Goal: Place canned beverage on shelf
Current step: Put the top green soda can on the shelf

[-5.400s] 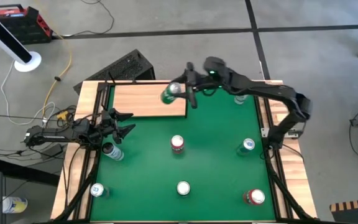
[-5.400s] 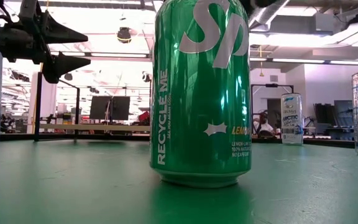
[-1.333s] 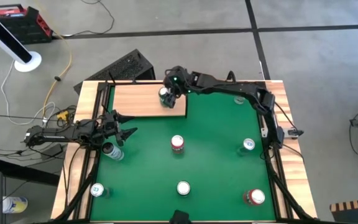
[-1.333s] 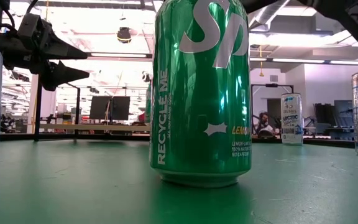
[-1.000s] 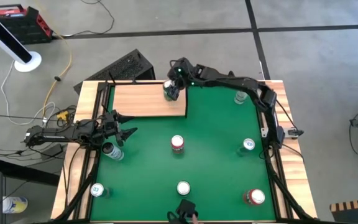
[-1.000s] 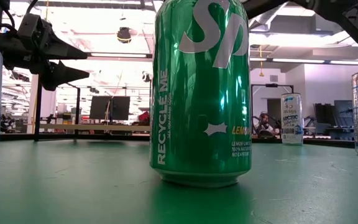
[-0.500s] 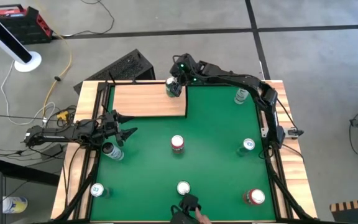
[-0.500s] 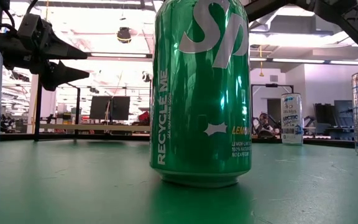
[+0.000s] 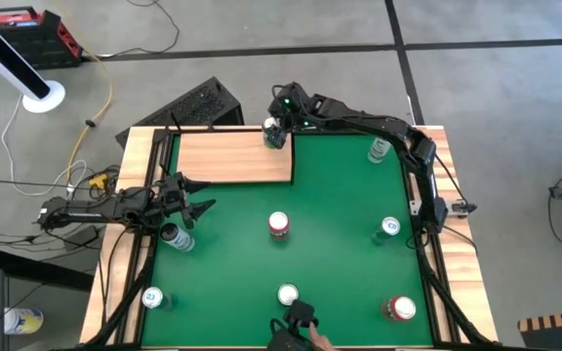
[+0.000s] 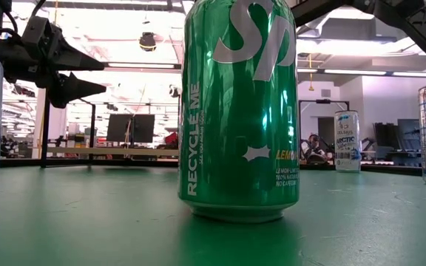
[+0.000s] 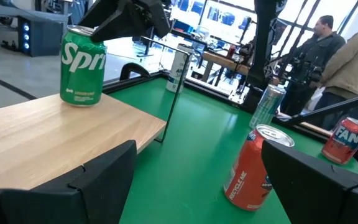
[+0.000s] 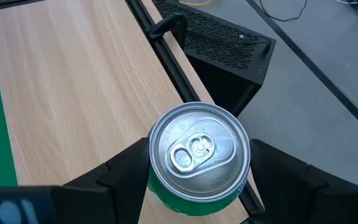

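**Desk:** High view, what does it show of the right gripper (image 9: 277, 130)?

**Photographer:** It sits at the far right corner of the shelf (image 9: 227, 156), over the green can (image 9: 274, 135). From the right wrist view, the two dark fingers (image 12: 126, 165) flank the can (image 12: 198, 155) on either side, the silver top with its pull tab facing up. Whether the fingers press the can or stand just off it cannot be told.

**Desk:** And where is the can?

**Photographer:** Upright on the light-wood board, close to the board's back edge with its black rail. The left wrist view shows the can (image 11: 82, 65) standing on the shelf (image 11: 55, 140) with the right gripper (image 11: 129, 15) above it.

**Desk:** The left arm?

**Photographer:** The left gripper (image 9: 191, 195) hangs over the table's left edge, fingers spread apart and holding nothing, near a pale can (image 9: 175, 235) on the green table (image 9: 340, 244). A red can (image 9: 278, 224) stands mid-table, and another green can (image 10: 239, 111) fills the low view. People (image 11: 347, 59) stand in the room beyond the table.
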